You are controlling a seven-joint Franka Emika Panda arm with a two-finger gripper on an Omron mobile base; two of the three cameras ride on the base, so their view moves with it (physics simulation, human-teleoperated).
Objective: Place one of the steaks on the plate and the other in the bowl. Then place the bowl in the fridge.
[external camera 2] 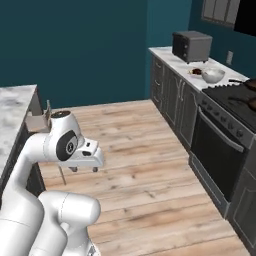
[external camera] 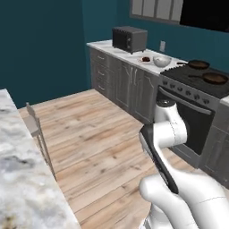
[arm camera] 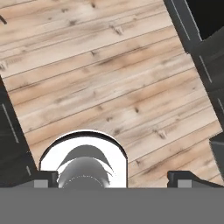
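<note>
Well, here is how things are looking.

Job so far: nothing is looking done yet. The steaks still need to go one on the plate and one in the bowl, and then the bowl needs to go in the fridge. All of that is looking like it is left to do.

Claw: the gripper [arm camera: 113, 178] is standing wide open and holding nothing. In the hand view it is pointing down at the wooden floor [arm camera: 109, 87].

Arm: the arm is sitting folded up over the floor, well apart from the counter [external camera: 129, 56].

Bowl: the bowl [external camera: 162, 61] is sitting on the counter, near the edge by the stove [external camera: 197, 85]. It is round, deep and white-grey. I cannot tell if anything is lying in it.

Plate: the plate [external camera: 145, 59] is lying just beside the bowl, on the side toward the toaster oven [external camera: 129, 39]. It is small, flat and white.

Steaks: something dark red-brown [external camera: 146, 58] is showing at the plate. It is too small to tell if it is one steak or two, or if it is lying on the plate or beside it.

Pans: two dark skillets [external camera: 199, 64] are sitting on the stove, past the bowl.

What is coming next, I am guessing: the robot is needing to get close to the counter before it can pick up a steak.
</note>
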